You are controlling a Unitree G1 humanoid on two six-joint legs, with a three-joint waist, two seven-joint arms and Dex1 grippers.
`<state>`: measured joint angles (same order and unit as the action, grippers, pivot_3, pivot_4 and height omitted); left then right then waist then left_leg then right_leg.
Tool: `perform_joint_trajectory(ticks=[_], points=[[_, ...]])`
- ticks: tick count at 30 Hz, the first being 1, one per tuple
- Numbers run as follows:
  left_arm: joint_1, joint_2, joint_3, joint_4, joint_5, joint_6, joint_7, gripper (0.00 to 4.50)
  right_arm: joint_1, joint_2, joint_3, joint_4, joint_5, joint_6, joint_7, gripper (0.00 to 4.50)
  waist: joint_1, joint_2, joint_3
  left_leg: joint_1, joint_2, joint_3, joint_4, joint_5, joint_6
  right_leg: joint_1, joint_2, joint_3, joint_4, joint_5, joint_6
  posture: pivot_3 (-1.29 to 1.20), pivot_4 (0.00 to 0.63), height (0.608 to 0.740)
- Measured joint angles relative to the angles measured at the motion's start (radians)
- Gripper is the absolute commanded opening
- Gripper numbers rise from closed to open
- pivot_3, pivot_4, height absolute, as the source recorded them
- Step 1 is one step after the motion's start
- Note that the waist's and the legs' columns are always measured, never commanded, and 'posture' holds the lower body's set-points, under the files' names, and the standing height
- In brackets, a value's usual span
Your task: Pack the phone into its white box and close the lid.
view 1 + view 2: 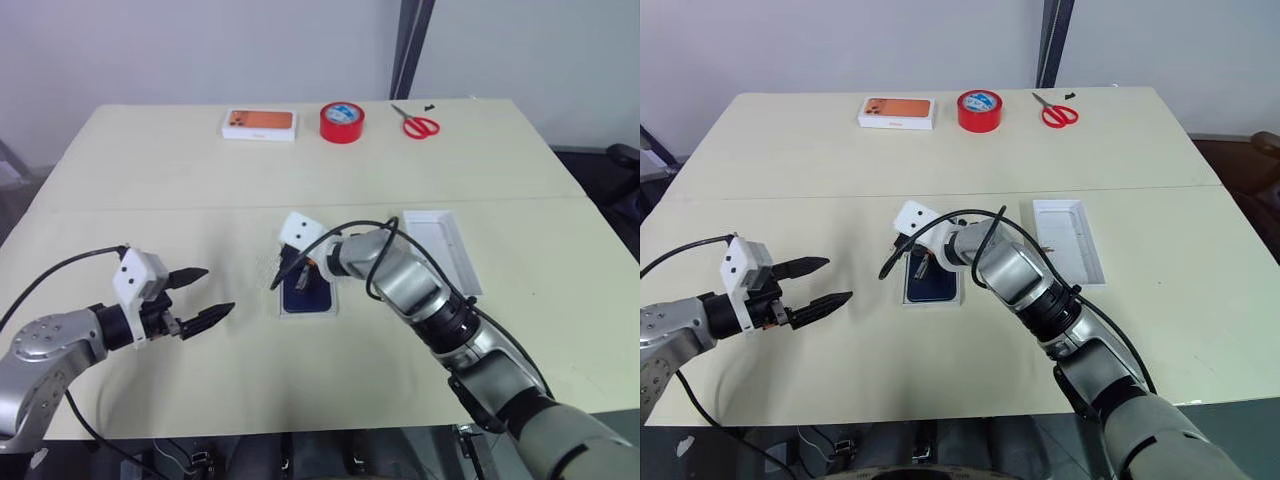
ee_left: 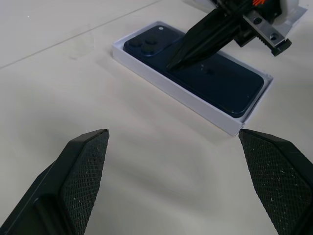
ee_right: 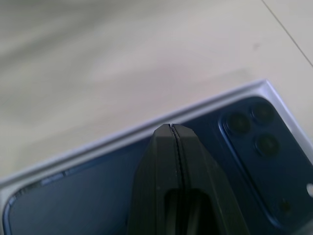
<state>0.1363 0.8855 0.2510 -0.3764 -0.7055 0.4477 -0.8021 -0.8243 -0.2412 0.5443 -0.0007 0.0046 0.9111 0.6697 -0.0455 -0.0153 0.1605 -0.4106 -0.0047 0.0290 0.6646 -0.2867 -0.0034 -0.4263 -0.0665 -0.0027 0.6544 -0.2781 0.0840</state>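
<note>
Item: slim dark navy-blue glossy phone, lying back-up inside the shallow white cardboard tray box, at the middle of the beige counter.
Camera block: three lenses plain in both wrist views; in the eye views that part is hard to make out, and the right arm covers the tray's far end.
Right end effector: two black fingers pressed together, closed on nothing, tips down on the phone's back. The right wrist view shows the tips near the tray's long rim; whether they truly touch the glass cannot be told there.
Left end effector: fingers spread wide, empty, hovering over bare counter to the left of the tray, well apart from it.
Lid: deeper white cardboard shell, open side up, nothing visible in it, right of the tray beyond the right arm, which cuts off its near corner.
Far edge of counter: closed white box with an orange top, red tape roll, red-handled scissors.
</note>
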Motion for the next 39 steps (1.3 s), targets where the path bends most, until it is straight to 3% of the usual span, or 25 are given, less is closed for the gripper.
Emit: perform_joint_trajectory(ticks=[6, 7, 10, 15, 21, 31, 39], points=[[-0.096, -0.045, -0.043, -0.001, 0.056, 0.097, 0.106, 4.48, 0.036, -0.093, -0.1, -0.169, 0.057, 0.003, 0.047, 0.0, 0.014, 0.0, 0.0, 0.0, -0.001, -0.001, 0.001, 0.0, 0.001, 0.002, 0.0, 0.0, 0.0, 0.0, 0.0, 0.0, 0.15, 0.725], [-0.118, -0.058, -0.056, 0.001, 0.065, 0.124, 0.134, 4.24, 0.041, -0.12, -0.123, -0.187, 0.062, 0.004, 0.056, 0.0, 0.014, -0.001, 0.0, 0.0, -0.001, -0.001, 0.001, 0.0, 0.001, 0.002, 0.0, 0.0, 0.0, 0.0, 0.0, 0.0, 0.15, 0.725], [-0.199, -0.112, -0.115, 0.006, 0.086, 0.211, 0.207, 3.16, 0.074, -0.222, -0.176, -0.224, 0.079, 0.021, 0.081, 0.0, 0.025, -0.001, 0.0, 0.0, -0.001, 0.0, 0.001, -0.001, 0.001, 0.002, 0.0, 0.0, -0.001, 0.0, 0.0, 0.0, 0.15, 0.725], [-0.338, -0.177, -0.237, 0.027, 0.13, 0.316, 0.263, 0.57, 0.125, -0.344, -0.16, -0.238, 0.059, 0.036, 0.099, 0.0, 0.026, 0.0, 0.0, 0.0, 0.0, 0.0, 0.001, 0.0, 0.001, 0.001, 0.001, 0.0, 0.001, 0.0, 0.0, 0.0, 0.15, 0.725], [-0.514, -0.226, -0.388, 0.153, 0.229, 0.43, 0.282, 0.57, 0.148, -0.343, -0.07, -0.209, -0.004, 0.031, 0.07, 0.0, 0.028, -0.001, 0.0, 0.0, 0.0, 0.0, 0.002, 0.0, 0.001, 0.001, 0.003, 0.0, 0.001, 0.0, 0.001, 0.0, 0.15, 0.725], [-0.64, -0.313, -0.5, 0.227, 0.324, 0.453, 0.226, 0.57, 0.151, -0.306, -0.037, -0.204, -0.014, 0.022, 0.073, 0.0, 0.038, -0.001, 0.0, 0.0, -0.001, 0.0, 0.004, 0.0, 0.002, 0.002, 0.003, 0.0, 0.001, 0.0, 0.001, 0.0, 0.15, 0.725], [-0.7, -0.41, -0.606, 0.229, 0.387, 0.466, 0.173, 0.57, 0.236, -0.458, -0.075, -0.312, -0.014, 0.053, 0.128, 0.0, 0.062, -0.001, -0.001, 0.0, -0.001, 0.0, 0.006, -0.002, 0.004, 0.005, 0.003, -0.001, 0.0, 0.0, 0.001, 0.0, 0.15, 0.725]])
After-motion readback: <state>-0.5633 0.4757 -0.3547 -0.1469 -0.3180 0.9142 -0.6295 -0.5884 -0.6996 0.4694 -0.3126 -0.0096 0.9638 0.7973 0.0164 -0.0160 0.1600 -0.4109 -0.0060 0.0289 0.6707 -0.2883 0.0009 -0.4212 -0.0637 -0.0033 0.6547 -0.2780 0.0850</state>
